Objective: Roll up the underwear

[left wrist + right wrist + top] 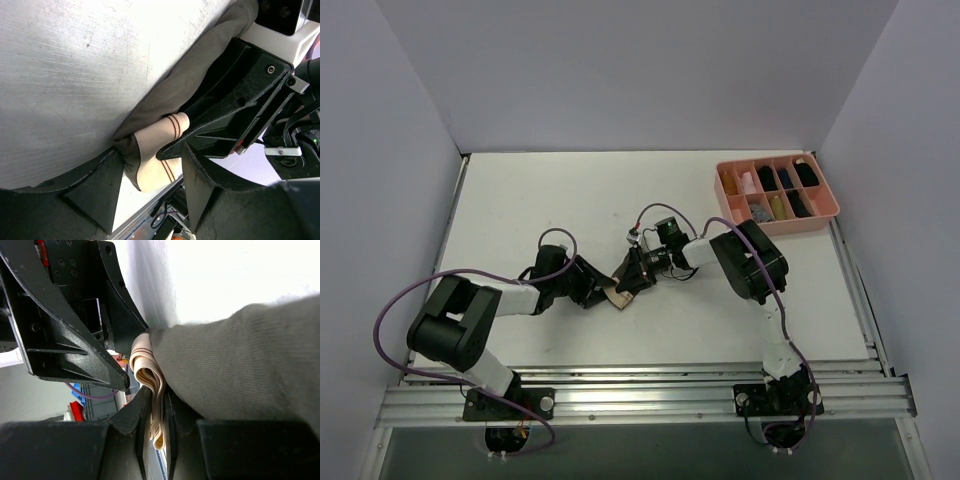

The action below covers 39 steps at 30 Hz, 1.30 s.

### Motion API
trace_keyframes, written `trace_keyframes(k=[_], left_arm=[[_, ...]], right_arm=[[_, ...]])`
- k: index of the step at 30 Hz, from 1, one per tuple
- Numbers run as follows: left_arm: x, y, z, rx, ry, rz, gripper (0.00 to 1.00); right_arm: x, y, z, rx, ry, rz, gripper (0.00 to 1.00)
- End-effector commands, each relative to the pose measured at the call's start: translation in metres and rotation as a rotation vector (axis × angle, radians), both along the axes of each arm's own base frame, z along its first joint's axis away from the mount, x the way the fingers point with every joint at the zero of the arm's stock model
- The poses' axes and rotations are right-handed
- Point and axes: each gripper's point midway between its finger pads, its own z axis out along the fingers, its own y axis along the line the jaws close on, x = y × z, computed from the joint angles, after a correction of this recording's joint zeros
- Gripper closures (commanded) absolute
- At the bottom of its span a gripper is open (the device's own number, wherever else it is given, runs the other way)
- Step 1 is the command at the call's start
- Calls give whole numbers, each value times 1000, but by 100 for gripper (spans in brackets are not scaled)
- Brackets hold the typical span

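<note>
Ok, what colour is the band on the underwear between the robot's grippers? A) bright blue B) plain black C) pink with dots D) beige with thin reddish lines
D: the waistband of the underwear is beige with thin reddish-brown lines, as both wrist views show.

Centre is jammed: left gripper (603, 292) and right gripper (628, 280) sit nose to nose on the underwear (617, 298), with no gap to pass between them. The right arm's elbow (750, 262) blocks the lane toward the pink tray (725, 200) in the far right corner. The far half of the table (570, 190) is open. It is boxed in by the left wall (390, 200), back wall (640, 70) and right wall (910, 150). A rail (640, 395) runs along the near edge.
</note>
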Motion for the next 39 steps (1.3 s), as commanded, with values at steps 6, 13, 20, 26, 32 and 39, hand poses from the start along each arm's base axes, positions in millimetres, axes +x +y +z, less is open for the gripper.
trace_keyframes(k=[6, 13, 20, 26, 32, 39], left_arm=[[-29, 27, -60, 192, 147, 34, 55], [-25, 27, -50, 195, 127, 36, 89], [-25, 31, -42, 250, 137, 0, 98], [-39, 36, -37, 301, 218, -44, 98], [-45, 38, -22, 340, 293, -89, 98], [-51, 35, -15, 332, 401, -133, 98]], right_arm=[[-10, -5, -32, -95, 121, -46, 100], [-8, -11, -32, -167, 52, -27, 87], [22, -24, -8, -299, -144, -80, 72], [51, -46, 25, -507, -364, -154, 65], [40, -27, 61, -661, -770, -115, 58], [6, 1, 88, -643, -1071, -101, 54]])
